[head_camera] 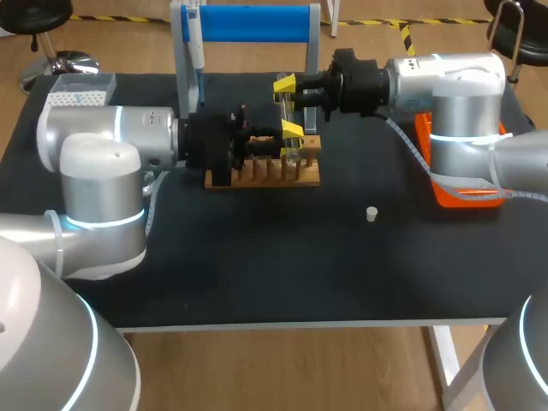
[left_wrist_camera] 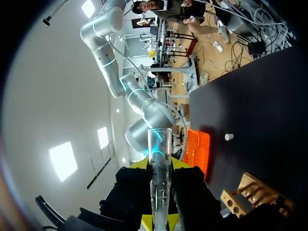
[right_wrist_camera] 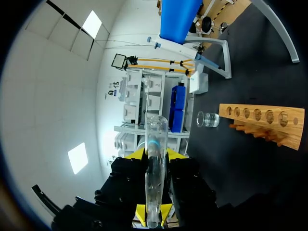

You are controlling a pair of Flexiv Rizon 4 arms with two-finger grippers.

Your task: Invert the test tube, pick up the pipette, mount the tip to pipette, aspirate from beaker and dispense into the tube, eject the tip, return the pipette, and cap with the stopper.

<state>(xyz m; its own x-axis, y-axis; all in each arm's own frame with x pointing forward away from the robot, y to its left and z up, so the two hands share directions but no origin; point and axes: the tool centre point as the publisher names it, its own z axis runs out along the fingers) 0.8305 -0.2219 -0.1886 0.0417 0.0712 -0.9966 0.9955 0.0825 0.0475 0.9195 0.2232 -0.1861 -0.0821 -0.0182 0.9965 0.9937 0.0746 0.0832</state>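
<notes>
Left gripper and right gripper both pinched the test tube over the wooden rack at the head view's centre. Inversion seemed unfinished; pipette at upper middle and stopper on the desk waited untouched.

In each wrist view you lose the lower end of the test tube where it sinks between the fingers of the left claw and of the right claw. In the head view the tube is too faint to trace among the yellow tips, and the left claw's black body covers one end of the wooden rack. Your right arm hides part of the orange tray. The stopper is too small to show its shape, and you cannot judge how full the beaker is.
</notes>
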